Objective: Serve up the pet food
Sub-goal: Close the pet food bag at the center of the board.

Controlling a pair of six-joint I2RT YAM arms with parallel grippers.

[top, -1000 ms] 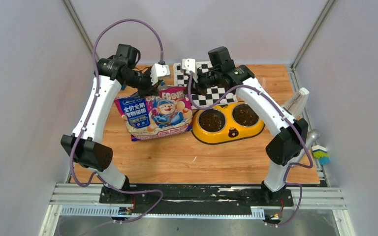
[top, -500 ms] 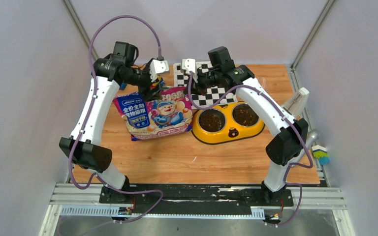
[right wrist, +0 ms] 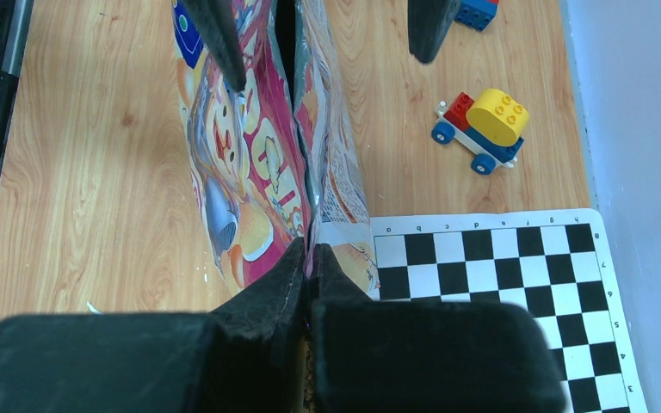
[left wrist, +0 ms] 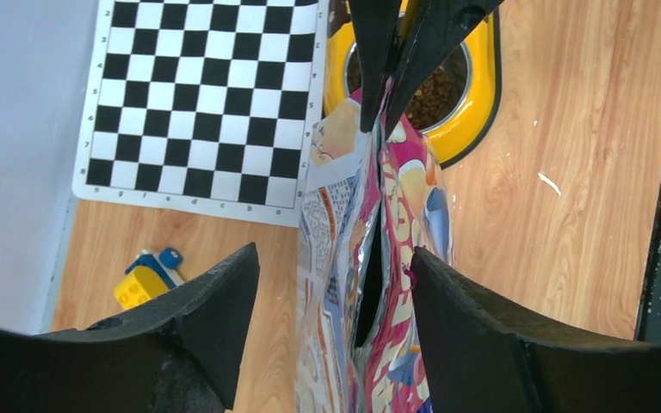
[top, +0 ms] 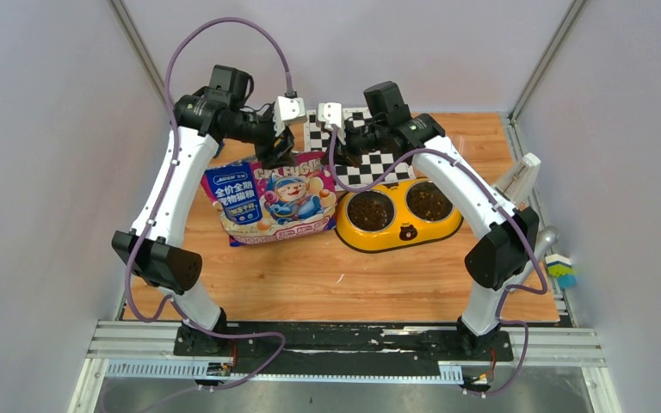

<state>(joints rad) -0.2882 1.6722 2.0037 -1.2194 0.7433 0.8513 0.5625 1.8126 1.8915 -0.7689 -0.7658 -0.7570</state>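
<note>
The glossy pink and blue cat food bag [top: 275, 200] stands on the wood table, left of the yellow double bowl [top: 400, 232]. Dark brown pet food [top: 368, 209] fills both steel cups. My left gripper [left wrist: 334, 252] is open and straddles the bag's [left wrist: 344, 258] slit top. One finger is next to the bag's side; the other stands apart from it. My right gripper [right wrist: 310, 254] is shut on the bag's [right wrist: 250, 172] top corner, on the bowl side. In the top view the left gripper [top: 277, 155] and the right gripper [top: 334, 144] hang over the bag's top edge.
A checkerboard sheet [top: 370, 163] lies behind the bowl. A toy car of bricks [right wrist: 482, 129] and a blue brick [right wrist: 478, 10] sit behind the bag. A spoon [top: 546, 237] and small bricks [top: 561, 271] lie at the table's right edge.
My left gripper has opened off the bag's top edge and shifted a little to the right. The right gripper still pinches the bag. The bag has barely moved.
</note>
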